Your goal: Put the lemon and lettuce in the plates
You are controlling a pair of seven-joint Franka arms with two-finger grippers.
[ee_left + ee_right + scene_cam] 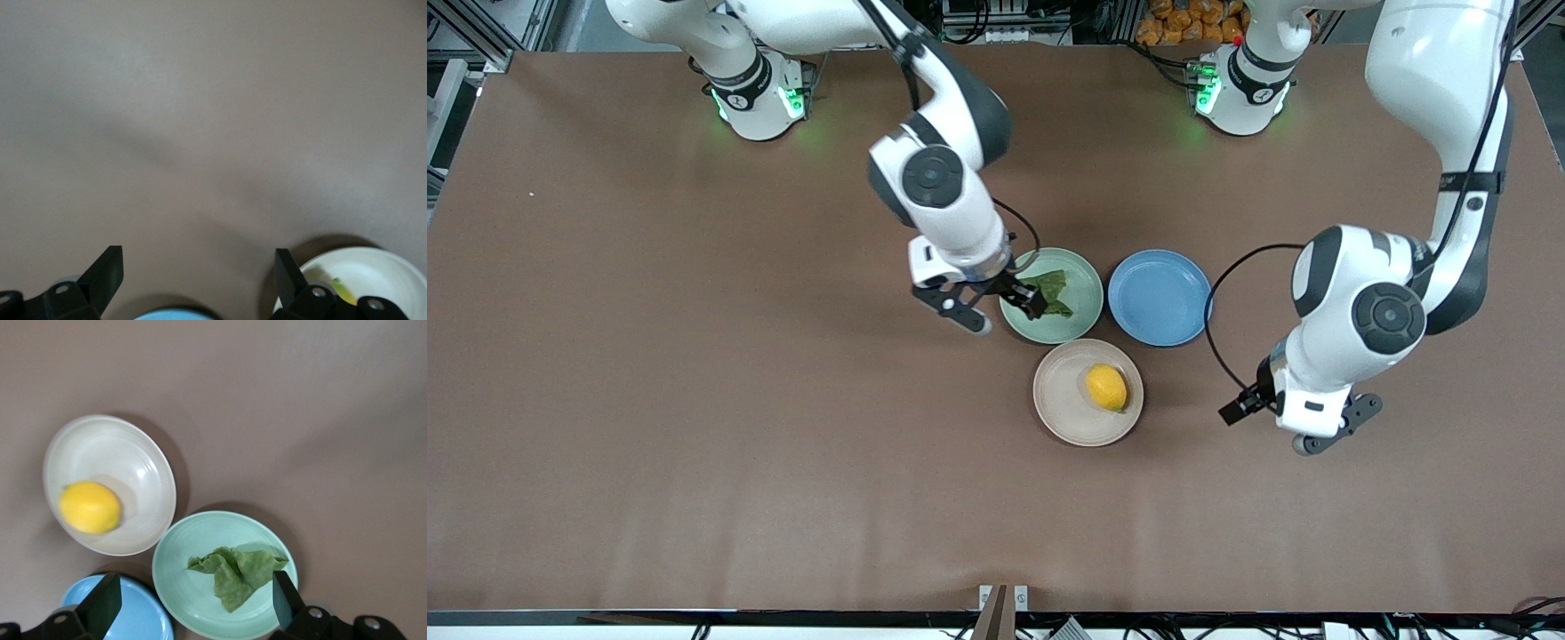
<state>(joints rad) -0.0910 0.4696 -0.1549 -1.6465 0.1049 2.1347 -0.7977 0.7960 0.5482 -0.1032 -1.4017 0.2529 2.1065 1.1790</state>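
The lettuce (1049, 291) lies in the mint green plate (1080, 307). The lemon (1106, 388) lies in the beige-white plate (1063, 396), which is nearer the front camera. My right gripper (1009, 319) is open and empty over the mint plate's rim. In the right wrist view its gripper (195, 587) stands apart above the lettuce (237, 570) and mint plate (187, 540), beside the lemon (90, 507) in the beige plate (113, 453). My left gripper (1264, 432) is open and empty over bare table toward the left arm's end. It also shows in the left wrist view (198, 267).
A blue plate (1159, 297) sits empty beside the mint plate, toward the left arm's end. It shows in the right wrist view (133, 613) and as a sliver in the left wrist view (173, 315), where the beige plate (373, 267) also shows. Brown table all round.
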